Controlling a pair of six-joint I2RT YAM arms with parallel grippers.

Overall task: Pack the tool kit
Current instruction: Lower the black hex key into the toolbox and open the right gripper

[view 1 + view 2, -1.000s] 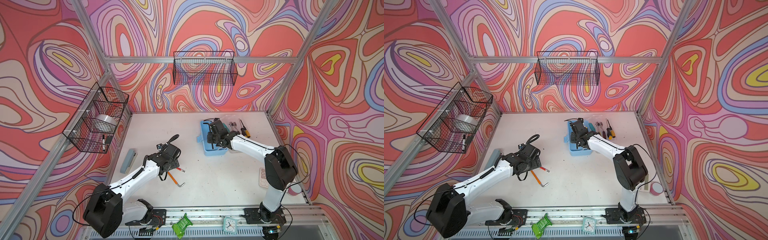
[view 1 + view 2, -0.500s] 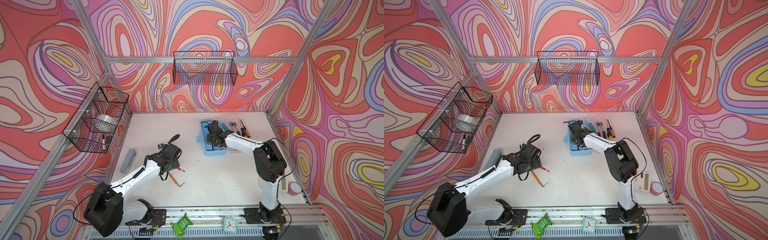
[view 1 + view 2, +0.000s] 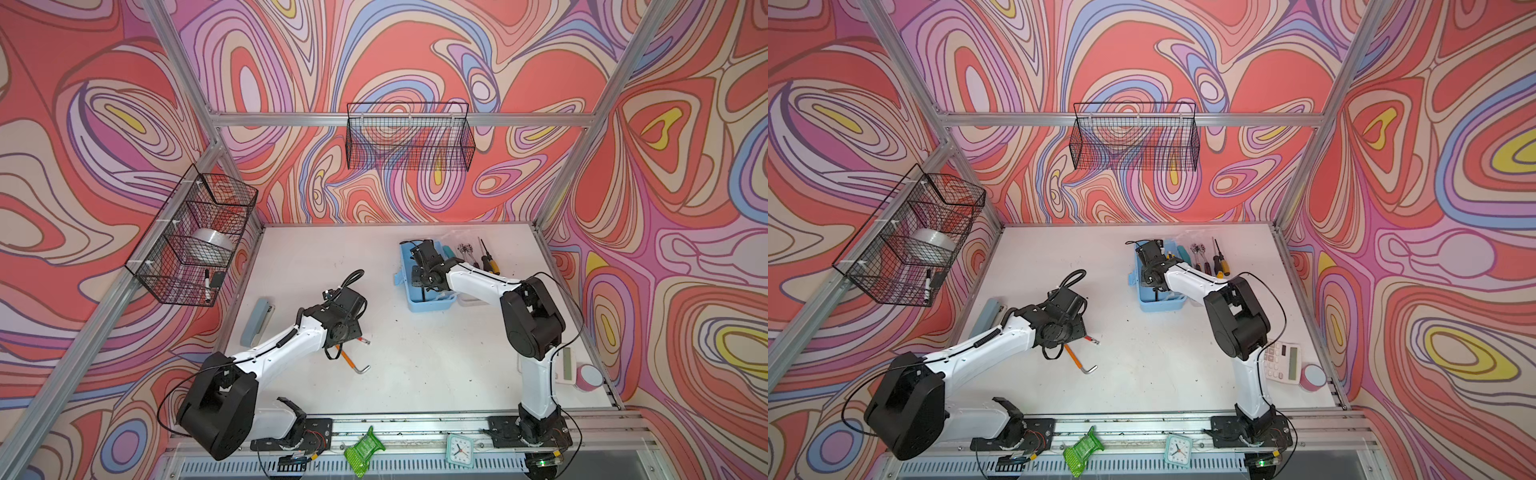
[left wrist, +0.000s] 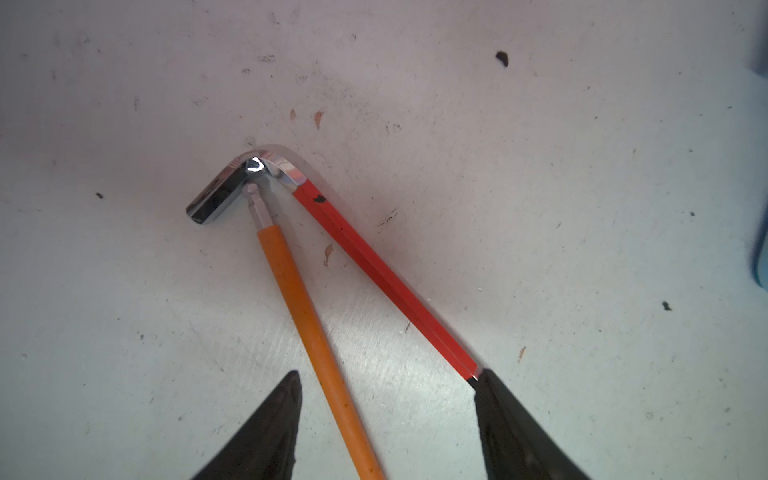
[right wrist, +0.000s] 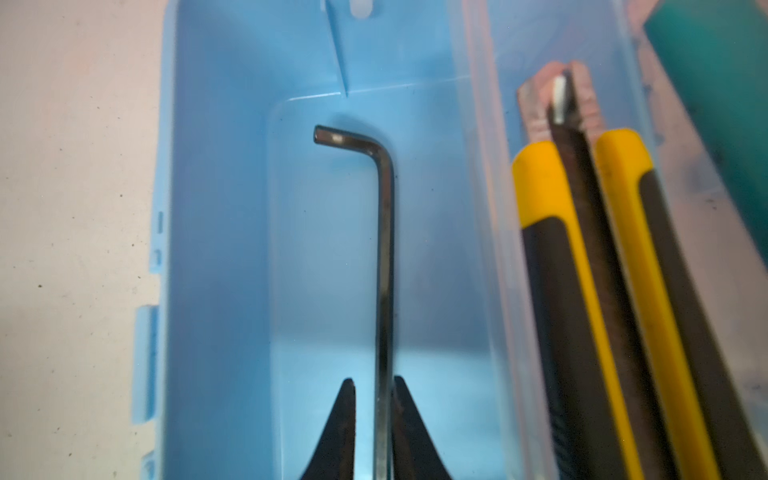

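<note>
- Blue plastic, pale in shade: the box stands open at the back right of the white table, seen in both top views.
- Inside its blue well lies a dark hex key, long arm running down the middle and short arm bent off to one side at the far end.
- The right gripper reaches into the box with its two black fingertips on either side of that key. They are slightly parted. A sliver of blue shows between one tip and the key, so the key is not pinched.
- Beside the well, behind the wall of a clear tray, lies a pair of pliers with yellow and black handles. A teal thing shows past it, too blurred to name.
- Just right of the box, small screwdrivers lie on the table.
- Well apart from the box, near the table's middle, the left gripper hangs low with its fingers spread wide and nothing clamped.
- An orange hex key runs between those fingers. A red hex key ends right at one fingertip. The orange key's tip meets the red key's shiny bend.
- A grey-blue stapler lies along the left edge.
- A calculator sits at the front right.
</note>
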